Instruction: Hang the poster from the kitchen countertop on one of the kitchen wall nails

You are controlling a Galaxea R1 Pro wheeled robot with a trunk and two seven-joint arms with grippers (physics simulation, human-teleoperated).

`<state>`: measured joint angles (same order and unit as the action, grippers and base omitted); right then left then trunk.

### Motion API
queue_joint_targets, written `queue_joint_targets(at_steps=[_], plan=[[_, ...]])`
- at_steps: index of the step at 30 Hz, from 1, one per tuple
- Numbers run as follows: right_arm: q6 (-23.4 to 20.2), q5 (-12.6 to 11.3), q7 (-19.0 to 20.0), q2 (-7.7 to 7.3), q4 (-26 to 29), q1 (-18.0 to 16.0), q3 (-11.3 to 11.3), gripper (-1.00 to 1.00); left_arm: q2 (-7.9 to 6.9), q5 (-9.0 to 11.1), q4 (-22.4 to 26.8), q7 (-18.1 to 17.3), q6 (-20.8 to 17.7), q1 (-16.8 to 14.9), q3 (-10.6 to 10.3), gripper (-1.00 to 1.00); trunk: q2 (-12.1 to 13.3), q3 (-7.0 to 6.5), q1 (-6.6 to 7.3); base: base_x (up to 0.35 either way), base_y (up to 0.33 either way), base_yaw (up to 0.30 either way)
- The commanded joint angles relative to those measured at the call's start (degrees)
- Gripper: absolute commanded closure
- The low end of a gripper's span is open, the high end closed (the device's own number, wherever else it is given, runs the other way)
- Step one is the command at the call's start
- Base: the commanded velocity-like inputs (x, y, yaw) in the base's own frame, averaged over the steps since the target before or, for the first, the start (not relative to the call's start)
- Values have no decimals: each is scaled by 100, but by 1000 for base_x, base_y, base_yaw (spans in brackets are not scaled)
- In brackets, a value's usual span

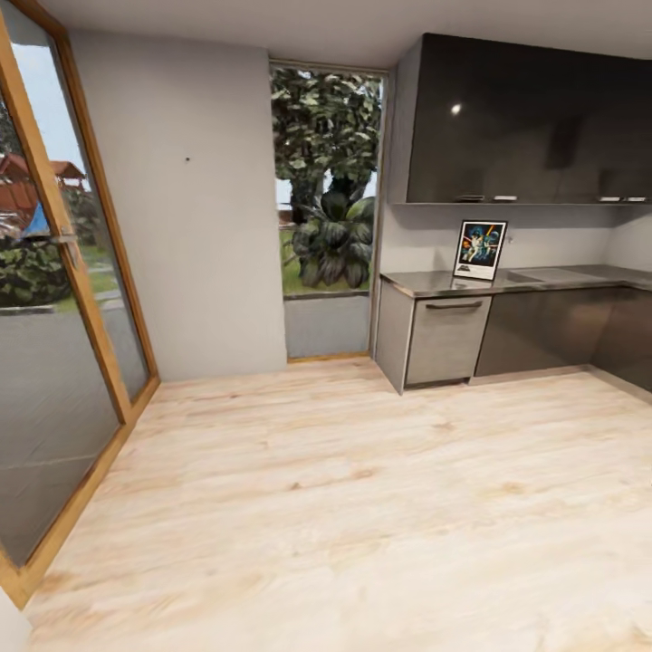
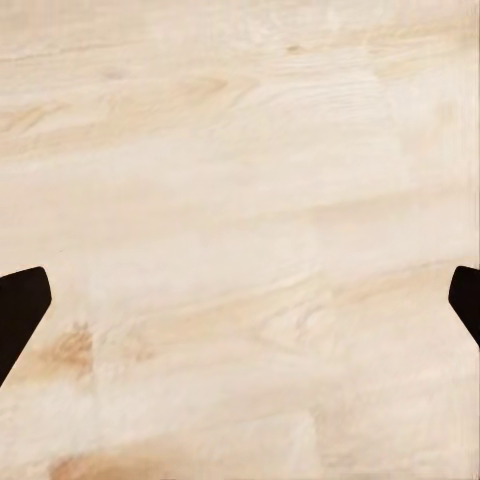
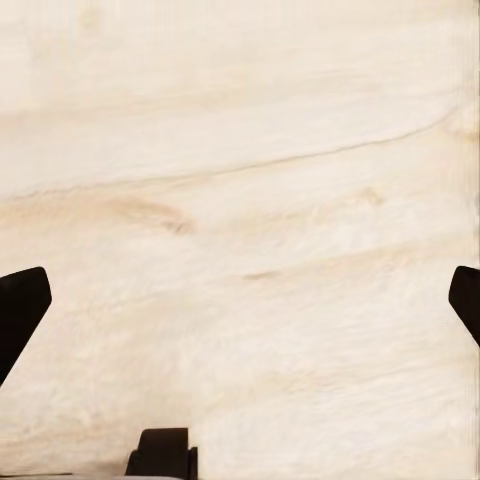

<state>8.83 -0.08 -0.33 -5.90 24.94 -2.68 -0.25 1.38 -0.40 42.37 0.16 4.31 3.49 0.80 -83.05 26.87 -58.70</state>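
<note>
The poster (image 1: 479, 250) stands upright on the grey kitchen countertop (image 1: 435, 284), leaning against the back wall under the dark upper cabinets. It has a thin black frame, a white border and colourful figures on dark blue. A tiny dark wall nail (image 1: 188, 160) shows as a speck on the light-grey wall left of the window. My left gripper (image 2: 240, 300) is open over bare wooden floor, its dark fingertips (image 2: 20, 305) far apart. My right gripper (image 3: 240, 300) is also open above the floor, nothing between its fingers (image 3: 20, 305).
A glass door with a wooden frame (image 1: 63, 272) lines the left side. A tall window (image 1: 328, 181) with plants outside sits between wall and kitchen. Grey base cabinets (image 1: 448, 340) stand under the worktop. Light wooden floor (image 1: 344, 507) stretches between me and the kitchen.
</note>
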Motion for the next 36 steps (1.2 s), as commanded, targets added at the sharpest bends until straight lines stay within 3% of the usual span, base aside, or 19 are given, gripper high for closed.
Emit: queue_joint_targets(at_steps=[1,12,36], plan=[[19,-1,-3,1,-7,-5,-2,-100,3,-4,8,2,8,3,8,-100,-2,5,-3,274,-203,-261],[20,-1,-4,1,-7,-4,-2,-100,3,-4,8,2,6,3,8,-100,-2,5,-3,270,-206,-241],[22,16,-3,1,-15,-4,-2,-100,3,-4,8,2,8,3,8,-100,-2,5,-3,262,-207,-12]])
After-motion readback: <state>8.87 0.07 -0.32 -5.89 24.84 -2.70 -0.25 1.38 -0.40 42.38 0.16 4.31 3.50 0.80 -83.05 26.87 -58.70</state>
